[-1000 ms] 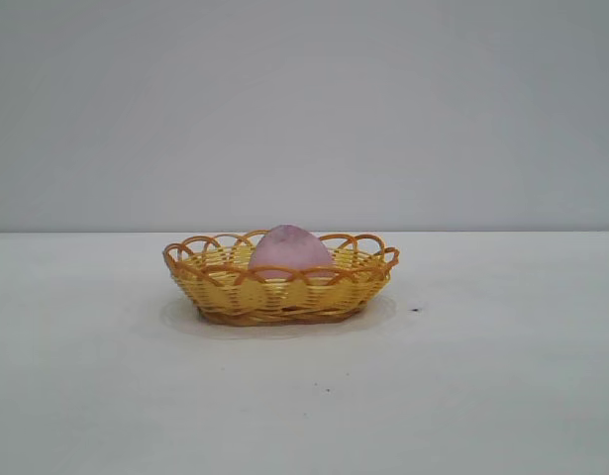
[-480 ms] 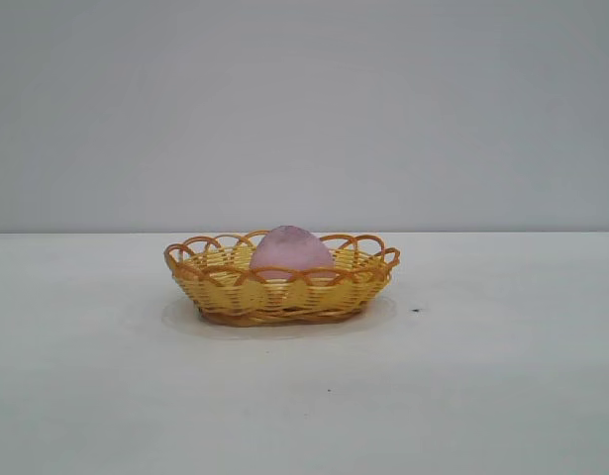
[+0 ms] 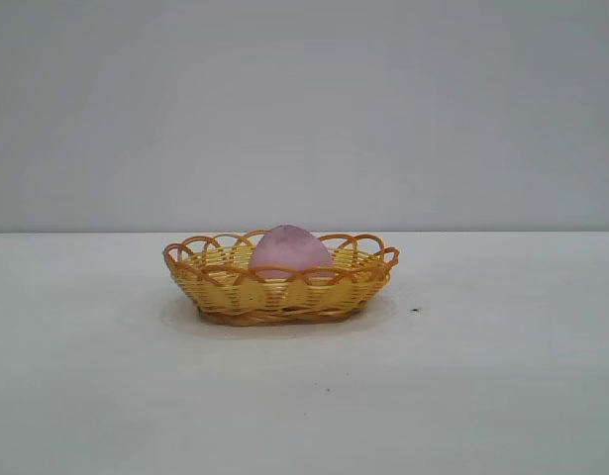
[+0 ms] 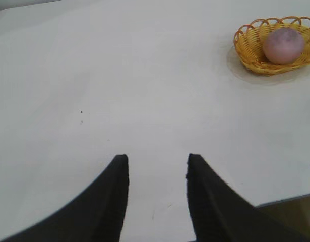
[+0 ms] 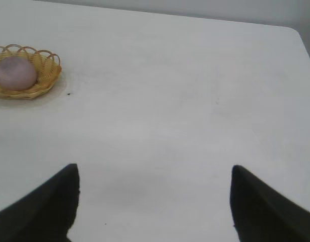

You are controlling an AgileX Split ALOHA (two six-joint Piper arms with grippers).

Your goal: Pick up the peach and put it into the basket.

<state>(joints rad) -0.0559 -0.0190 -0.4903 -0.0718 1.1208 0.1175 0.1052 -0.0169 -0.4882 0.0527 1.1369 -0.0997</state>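
The pink-mauve peach sits inside the yellow-orange wicker basket at the middle of the white table. Both show far off in the left wrist view, peach in basket, and in the right wrist view, peach in basket. My left gripper is open and empty above bare table, well away from the basket. My right gripper is open wide and empty, also far from the basket. Neither gripper shows in the exterior view.
The white table stretches all round the basket. A small dark speck lies right of the basket. The table's far corner and edge show in the right wrist view.
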